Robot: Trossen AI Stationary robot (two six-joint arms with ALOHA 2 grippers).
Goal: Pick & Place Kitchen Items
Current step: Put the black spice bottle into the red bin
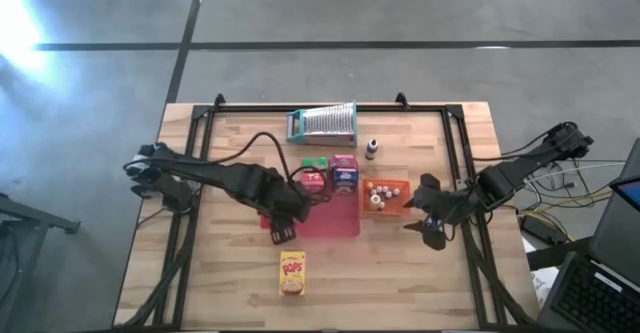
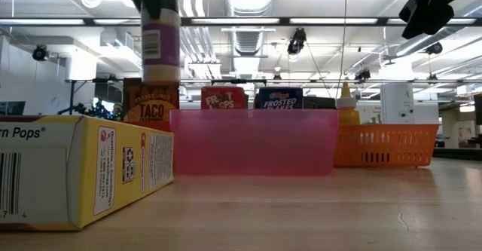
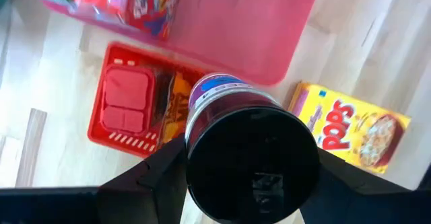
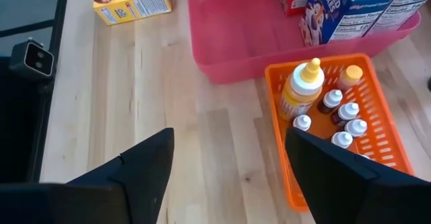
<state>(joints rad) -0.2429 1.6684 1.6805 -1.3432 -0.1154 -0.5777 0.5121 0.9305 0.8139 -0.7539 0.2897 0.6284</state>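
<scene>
My left gripper (image 1: 283,225) is shut on a small spice jar (image 3: 232,106) with a black lid and a purple label. It hangs over the table between the pink tray (image 1: 330,218) and the yellow Pops box (image 1: 292,273), which lies flat. Under it stands a red basket (image 3: 111,126) with a brown packet (image 3: 174,99). Small cereal boxes (image 1: 331,171) stand at the pink tray's far end. Several tiny bottles and a yellow squeeze bottle (image 4: 301,88) stand in the orange basket (image 4: 384,126). My right gripper (image 4: 229,177) hovers open near that basket, holding nothing. My left gripper pinches the jar at its black lid end (image 3: 196,177), one finger (image 3: 151,183) on each side. The fingers come from above, pointing steeply down. The jar (image 2: 160,44) hangs upright below them, lifted clear of the table.
A ribbed silver piece in a teal frame (image 1: 322,123) lies at the far side, with a lone small bottle (image 1: 372,149) to its right. A black frame (image 1: 455,153) runs around the table. Bare wood lies along the near edge on both sides of the Pops box.
</scene>
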